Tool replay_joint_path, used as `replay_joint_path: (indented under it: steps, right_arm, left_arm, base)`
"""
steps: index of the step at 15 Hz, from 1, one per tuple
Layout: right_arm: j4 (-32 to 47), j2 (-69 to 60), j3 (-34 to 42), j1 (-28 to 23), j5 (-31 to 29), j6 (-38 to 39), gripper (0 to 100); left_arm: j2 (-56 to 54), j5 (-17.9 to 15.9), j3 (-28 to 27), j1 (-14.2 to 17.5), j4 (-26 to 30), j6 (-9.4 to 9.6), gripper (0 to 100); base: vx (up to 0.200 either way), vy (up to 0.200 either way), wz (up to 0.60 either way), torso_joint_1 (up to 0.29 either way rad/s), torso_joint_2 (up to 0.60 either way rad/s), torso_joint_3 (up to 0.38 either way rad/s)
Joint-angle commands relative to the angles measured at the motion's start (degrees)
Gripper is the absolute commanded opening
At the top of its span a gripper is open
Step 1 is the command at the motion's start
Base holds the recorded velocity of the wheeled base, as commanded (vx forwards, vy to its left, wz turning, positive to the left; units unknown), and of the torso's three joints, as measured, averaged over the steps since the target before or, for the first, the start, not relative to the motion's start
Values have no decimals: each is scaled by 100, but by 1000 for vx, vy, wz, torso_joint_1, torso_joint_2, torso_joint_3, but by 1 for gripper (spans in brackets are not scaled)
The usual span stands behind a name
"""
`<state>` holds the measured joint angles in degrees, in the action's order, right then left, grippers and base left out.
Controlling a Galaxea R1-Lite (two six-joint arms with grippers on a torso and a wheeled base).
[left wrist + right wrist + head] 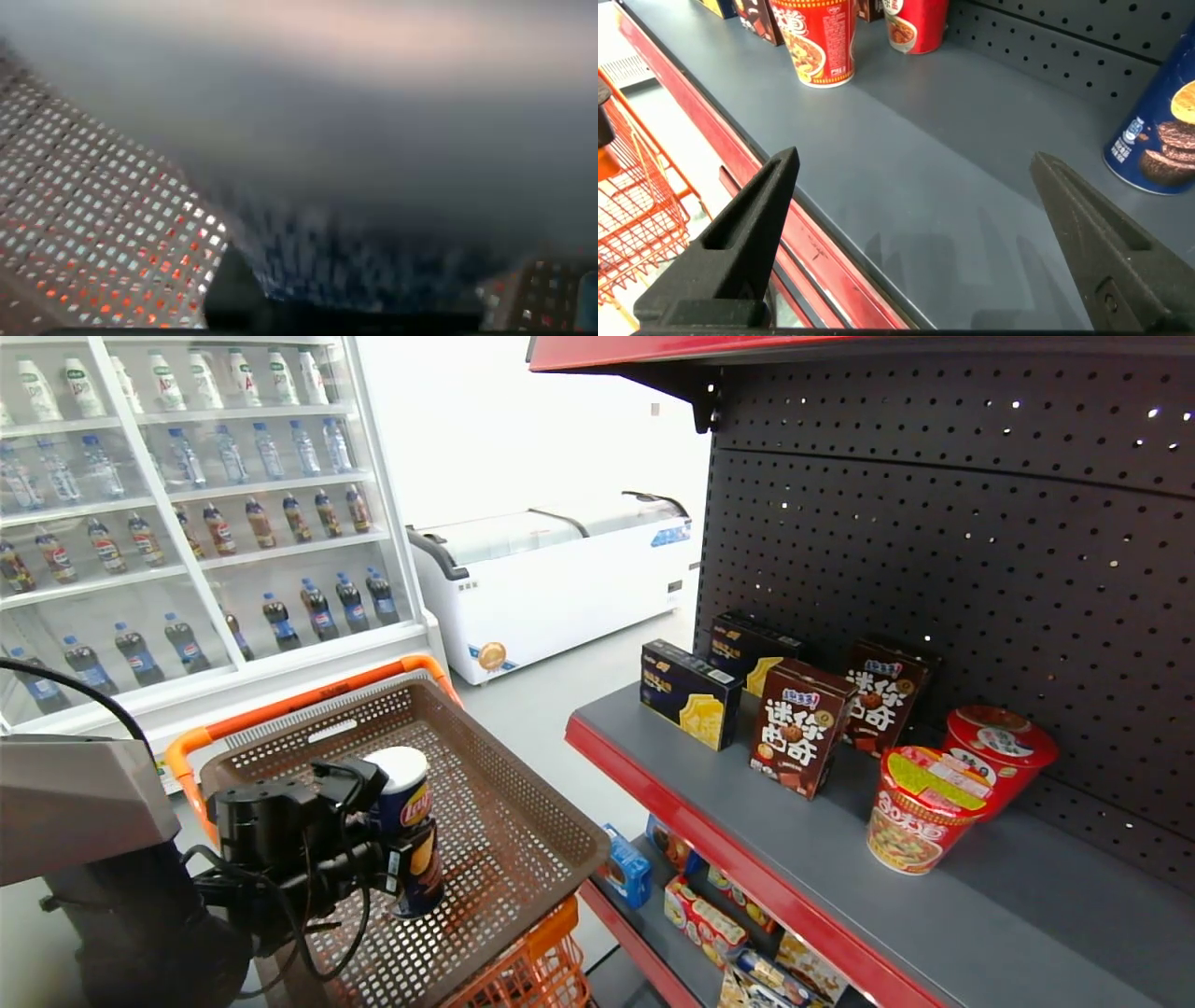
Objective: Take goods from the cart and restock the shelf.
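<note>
Left hand (390,875): closed on the can (412,814), fingers clamped on its lower half; the can stands upright, white lid up.
Right hand (920,252): open, fingers spread wide, held over the front of the shelf (952,187).
Can location: inside the brown basket (560,821) of the cart (308,695), on the basket floor and well apart from the shelf.
Step in hand: judged to be the pick-up from the basket, with placement not yet done.
Procedure: lift the can fully above the basket rim before moving sideways. Keep it upright, because the grip sits low and a tall can may tip. Cross the red shelf lip with room to spare. Set it on bare shelf (980,915) beside the cups (924,807), not against the boxes (798,728). Release after the base sits flat.
Risk: the open right hand occupies the landing area, so a collision is possible unless it gives way.
Head view: gives the can's place in the basket and the whole route to the shelf.
Right wrist view: gives the bare stretch of shelf between a cup (817,42) and a blue tub (1158,131), useful for choosing the spot.
Left wrist view: blurred; basket mesh (84,215) beside a dark surface, so the grip cannot be judged from it.
</note>
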<state>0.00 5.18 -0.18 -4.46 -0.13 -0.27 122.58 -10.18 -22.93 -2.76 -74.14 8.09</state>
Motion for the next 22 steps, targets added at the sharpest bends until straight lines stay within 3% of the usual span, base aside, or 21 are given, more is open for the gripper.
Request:
replay_joint_path:
  steps: [1,4,5,6,9,12,15,16,18,20,22]
  right_arm:
    - [0,9,1,-2,-4,-8,100]
    - [0,9,1,-2,-4,-8,100]
    - [0,0,1,-2,-4,-8,100]
    - [0,0,1,-2,5,-8,100]
    - [0,0,1,-2,5,0,100]
    - [0,9,1,-2,5,0,100]
    - [0,9,1,7,-4,-8,100]
    - [0,0,1,-2,5,-8,100]
    - [0,9,1,-2,5,-8,100]
    - [0,9,1,-2,13,-17,100]
    - [0,0,1,7,13,0,100]
  left_arm:
    - [-1016,95,342,3,339,-10,0]
    - [-2765,121,149,-6,2071,-159,0]
    - [-3073,130,34,-6,2405,-194,0]
    - [-3890,139,-352,3,3407,-361,0]
    - [-5341,104,-581,-15,5199,-695,0]
    - [-6448,262,17,65,5314,-722,0]
    - [-7283,403,579,73,5490,-581,0]
    - [-7846,631,913,65,5498,-546,0]
    - [-8645,719,1282,65,5507,-546,0]
    - [-9208,719,1405,65,5586,-546,0]
    - [-9542,728,1168,65,6131,-537,0]
  base:
    - [0,0,0,0,0,0]
    - [0,0,0,0,0,0]
    - [0,0,0,0,0,0]
    - [0,0,0,0,0,0]
    - [0,0,0,0,0,0]
    - [0,0,0,0,0,0]
    - [0,0,0,0,0,0]
    - [0,0,0,0,0,0]
    - [0,0,0,0,0,0]
    - [0,0,0,0,0,0]
    - [0,0,-300,1,-1,1]
